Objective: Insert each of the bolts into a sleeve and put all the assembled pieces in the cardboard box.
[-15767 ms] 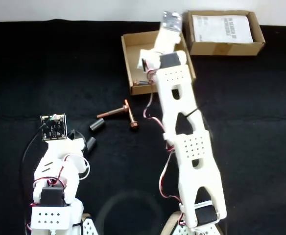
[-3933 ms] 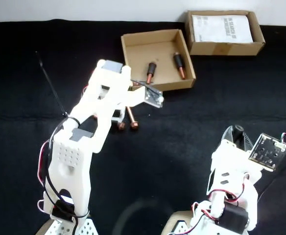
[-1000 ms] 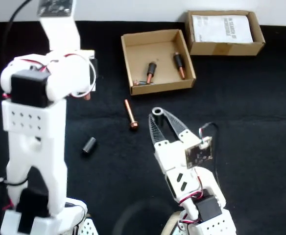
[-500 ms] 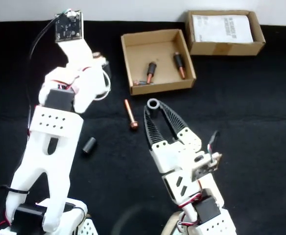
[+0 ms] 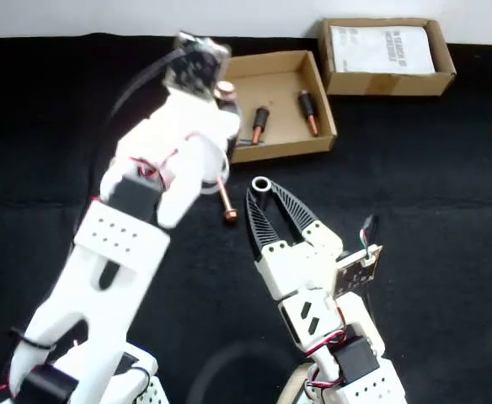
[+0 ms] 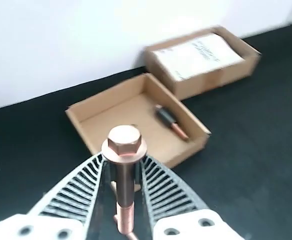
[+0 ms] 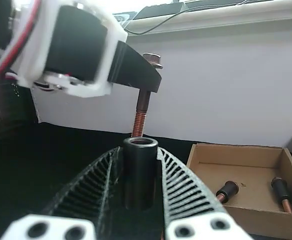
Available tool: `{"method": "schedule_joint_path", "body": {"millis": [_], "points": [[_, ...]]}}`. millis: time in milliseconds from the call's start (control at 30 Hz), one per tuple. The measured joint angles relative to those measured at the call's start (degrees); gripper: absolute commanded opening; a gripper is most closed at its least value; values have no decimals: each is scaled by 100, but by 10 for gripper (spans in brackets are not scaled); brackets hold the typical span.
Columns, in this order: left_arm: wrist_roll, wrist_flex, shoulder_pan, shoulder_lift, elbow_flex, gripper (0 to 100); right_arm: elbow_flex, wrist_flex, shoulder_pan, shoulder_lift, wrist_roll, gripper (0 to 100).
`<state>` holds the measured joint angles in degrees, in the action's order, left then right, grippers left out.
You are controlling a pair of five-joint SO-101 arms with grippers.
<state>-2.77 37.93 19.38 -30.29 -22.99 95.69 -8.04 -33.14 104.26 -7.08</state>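
My left gripper [image 6: 122,159] pinched a copper bolt [image 6: 122,190] head-up just below its flange. My right gripper [image 7: 141,148] clamped a black sleeve [image 7: 140,172] upright, bore open, with the bolt's tip still well away from its mouth. Risk: a tip off-axis (depth was unclear) could catch the rim and tilt either part in its grip. A dropped part would land outside the cardboard box [image 5: 273,150].

Robotics lab bench, black-covered table [image 5: 448,210], plain white wall [image 7: 226,75], cables [image 7: 196,4] along ledge [image 7: 256,12]

high: overhead, whole table [image 5: 448,210] | wrists: close along fingers [image 6: 161,195], roughly toward wall [image 7: 226,90] | shared: cardboard box [image 5: 280,150]
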Motion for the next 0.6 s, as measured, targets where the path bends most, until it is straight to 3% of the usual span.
{"method": "schedule_joint_path", "body": {"millis": [367,600], "points": [[598,0,1178,-3349,-1960,8,0,-202,176,0,0,8],[607,-721,1240,-4404,-2611,8,0,-431,176,0,0,8]]}}
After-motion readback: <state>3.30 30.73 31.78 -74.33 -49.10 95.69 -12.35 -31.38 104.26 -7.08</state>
